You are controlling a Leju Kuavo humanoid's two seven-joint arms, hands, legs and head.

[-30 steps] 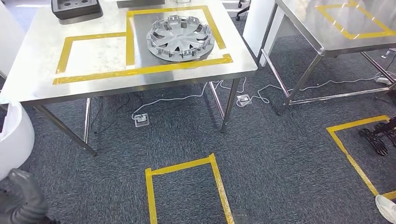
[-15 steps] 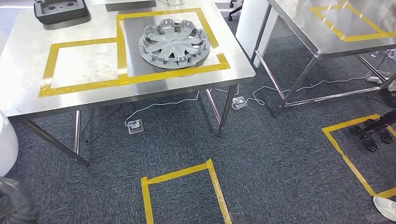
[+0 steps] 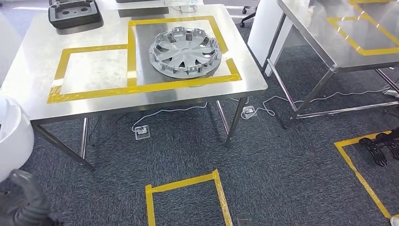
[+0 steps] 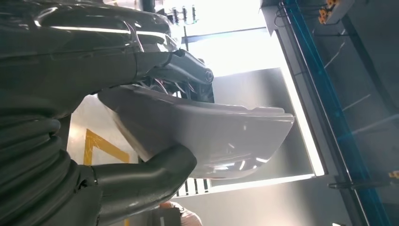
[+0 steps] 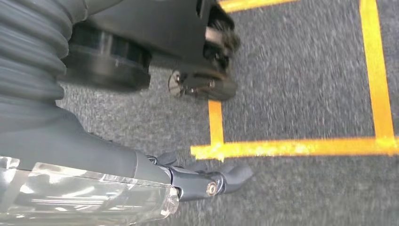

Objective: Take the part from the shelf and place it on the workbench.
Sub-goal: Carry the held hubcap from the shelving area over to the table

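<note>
My left hand (image 4: 141, 181) grips a pale, curved moulded part (image 4: 211, 136); the thick thumb presses its lower face and the darker fingers reach over its far edge. In the head view the same white part (image 3: 11, 136) sits at the left edge, above the grey ribbed wrist cover of my left hand (image 3: 26, 207). Ahead stands the steel workbench (image 3: 94, 106), with two yellow taped boxes. The left box (image 3: 94, 70) is bare; a silver wheel cover (image 3: 185, 51) lies in the right one. My right hand (image 5: 207, 181) hangs over the carpet, fingers loosely apart, holding nothing.
A dark grey moulded block (image 3: 74, 12) sits at the workbench's far left corner. A second steel table (image 3: 329, 52) stands to the right. Yellow tape boxes (image 3: 186, 188) mark the grey carpet, and white cables with floor sockets (image 3: 141, 132) lie under the bench.
The whole view has shifted: the workbench now sits lower and further right in the picture. More of the white part shows at the left edge. My left hand still holds it.
</note>
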